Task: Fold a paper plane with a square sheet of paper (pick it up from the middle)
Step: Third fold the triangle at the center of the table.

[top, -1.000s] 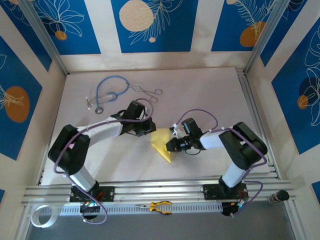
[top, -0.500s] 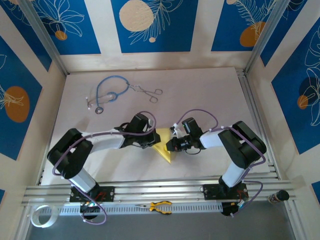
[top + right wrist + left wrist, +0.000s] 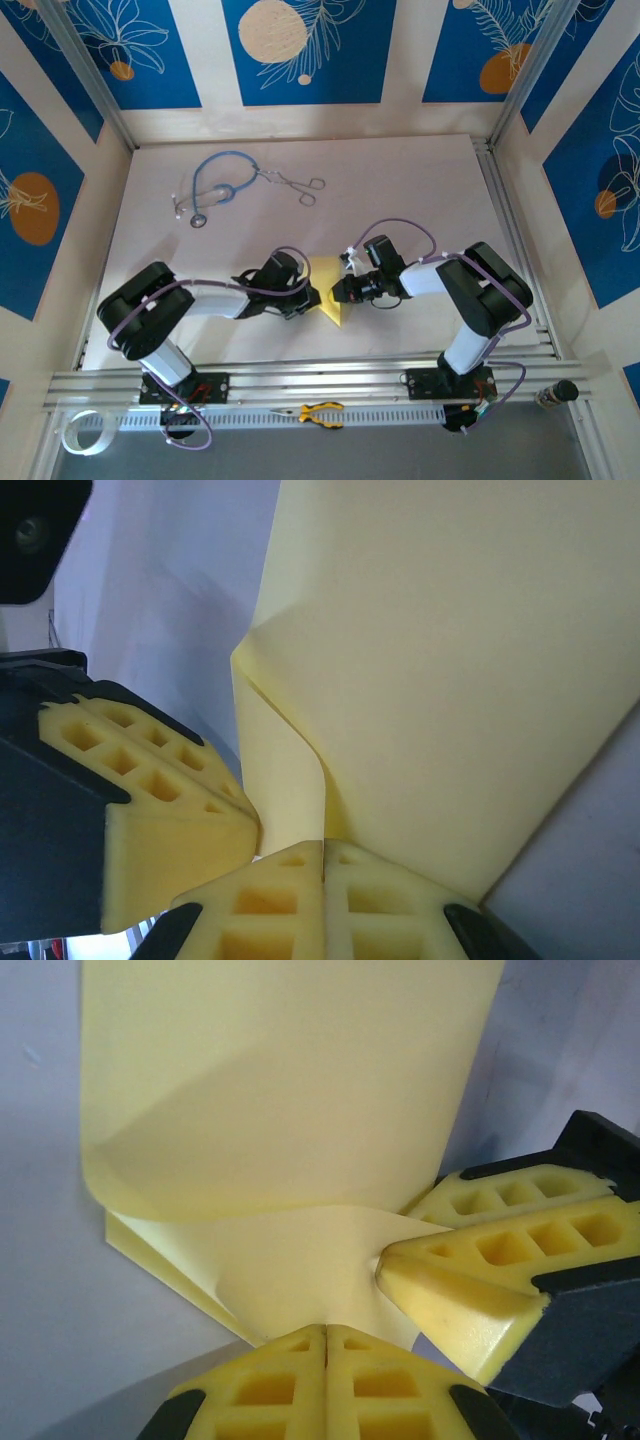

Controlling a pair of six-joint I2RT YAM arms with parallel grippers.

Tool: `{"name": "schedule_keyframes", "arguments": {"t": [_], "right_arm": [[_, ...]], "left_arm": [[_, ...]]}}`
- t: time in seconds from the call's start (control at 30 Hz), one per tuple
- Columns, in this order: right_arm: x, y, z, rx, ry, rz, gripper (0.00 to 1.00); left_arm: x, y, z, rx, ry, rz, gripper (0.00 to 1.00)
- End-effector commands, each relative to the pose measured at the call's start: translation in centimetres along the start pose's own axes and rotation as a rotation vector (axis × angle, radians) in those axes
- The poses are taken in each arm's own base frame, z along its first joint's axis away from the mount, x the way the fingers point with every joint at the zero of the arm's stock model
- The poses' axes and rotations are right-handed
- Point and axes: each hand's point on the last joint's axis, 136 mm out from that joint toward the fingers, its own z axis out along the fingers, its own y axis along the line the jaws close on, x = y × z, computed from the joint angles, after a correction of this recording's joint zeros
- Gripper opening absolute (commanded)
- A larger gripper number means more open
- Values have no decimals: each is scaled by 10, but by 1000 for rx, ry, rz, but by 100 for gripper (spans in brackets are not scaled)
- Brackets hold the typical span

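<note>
Roughly midway between the two arms, on the near half of the table (image 3: 400,180), sits the sheet of paper (image 3: 326,285). From above it is not a flat square but a pale-yellow wedge with a point toward the near edge. The left wrist view shows an upper flap bowing over a lower layer. The bend along its left side is rounded and soft rather than pressed into a sharp crease.

The left end effector (image 3: 325,1332) is closed, its yellow pads meeting, and the paper's edge runs right up into the seam, so I judge it is pinching the sheet. The right end effector (image 3: 323,845) is likewise closed, with a fold of the paper running down into its seam. The two sets of fingertips sit just beside each other at the same corner of the sheet.

As for progress, I would call it early to middle. Some folding is in place, but nothing here looks like a slim dart with a centre crease and a sharp tip. The current fold needs flattening, and the narrowing folds and wings look to be ahead.

Well apart at the far left lie a blue stethoscope (image 3: 213,180) and small forceps (image 3: 297,186). Yellow-handled pliers (image 3: 321,412) rest on the front rail.
</note>
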Motion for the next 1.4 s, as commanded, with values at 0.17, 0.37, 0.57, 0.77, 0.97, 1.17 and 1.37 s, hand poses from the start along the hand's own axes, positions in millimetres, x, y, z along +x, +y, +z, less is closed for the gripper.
{"name": "schedule_keyframes", "arguments": {"t": [0.17, 0.37, 0.57, 0.77, 0.97, 1.17, 1.37], "right_arm": [[-7, -17, 1, 82, -41, -28, 2], [-8, -17, 2, 80, -39, -26, 2], [-7, -17, 3, 77, -38, -27, 2], [-10, -11, 2, 60, -38, -33, 3], [-17, 0, -2, 46, -43, -51, 5], [-32, 27, -21, 21, -79, -67, 21], [-30, 32, -50, 79, -114, -14, 32]], "left_arm": [[-10, -27, -7, 94, -68, 25, 10], [-8, -15, -1, 47, -50, 14, 11], [-5, 10, 5, -15, -50, -10, 10], [-1, 31, 8, -90, -36, -6, 10], [1, 35, 8, -115, -29, -6, 10], [1, 33, 10, -119, -14, 8, 8], [1, 33, 13, -117, -4, 11, 7]]}}
